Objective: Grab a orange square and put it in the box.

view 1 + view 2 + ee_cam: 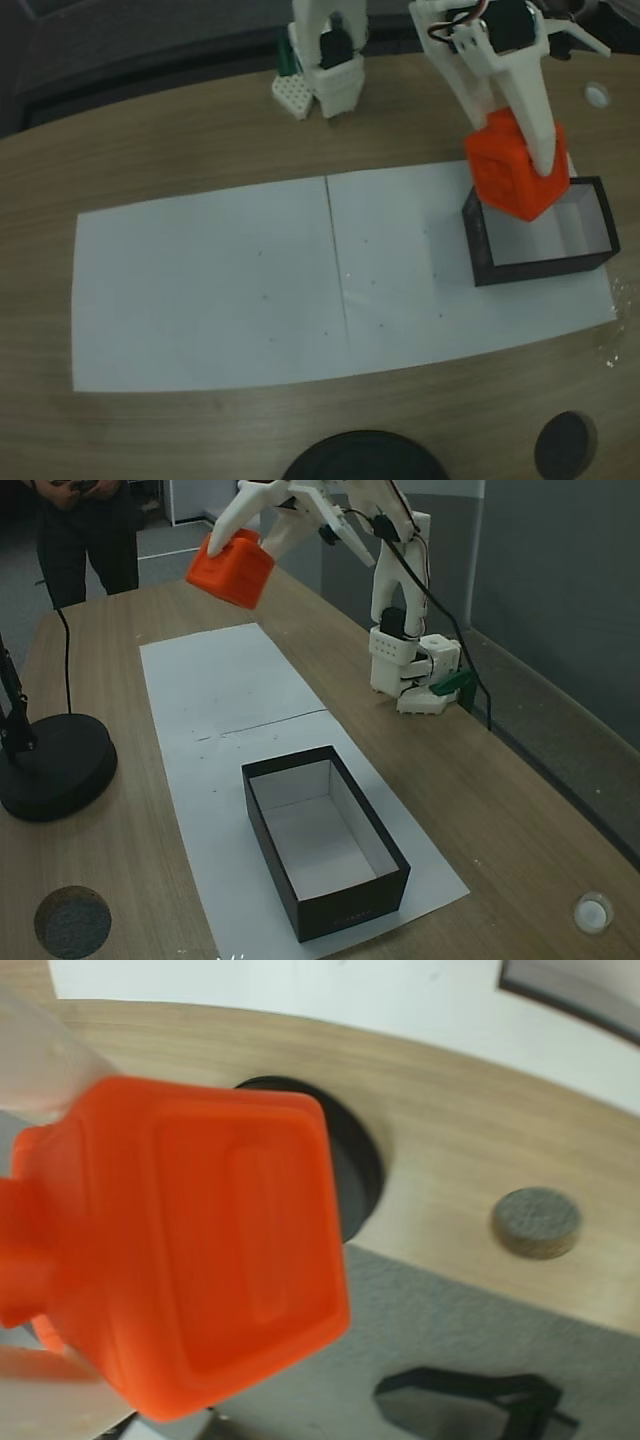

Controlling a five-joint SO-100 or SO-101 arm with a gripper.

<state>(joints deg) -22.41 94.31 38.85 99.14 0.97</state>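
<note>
Arm [395,570]: white plastic links, glossy, angular printed shells. Black servo blocks set in joints. Thin black and red cables along upper links. Base [412,670]: white blocky mount, perforated plate, green clamp [450,684] at side. Pincer [232,535]: white tapered fingers.

You've got a wooden table [520,810] with white paper sheets [225,685] laid down the middle, the box [322,840] sitting on them, a black round stand base [55,765] near one edge, plus the arm's white base [410,665] clamped opposite.
</note>
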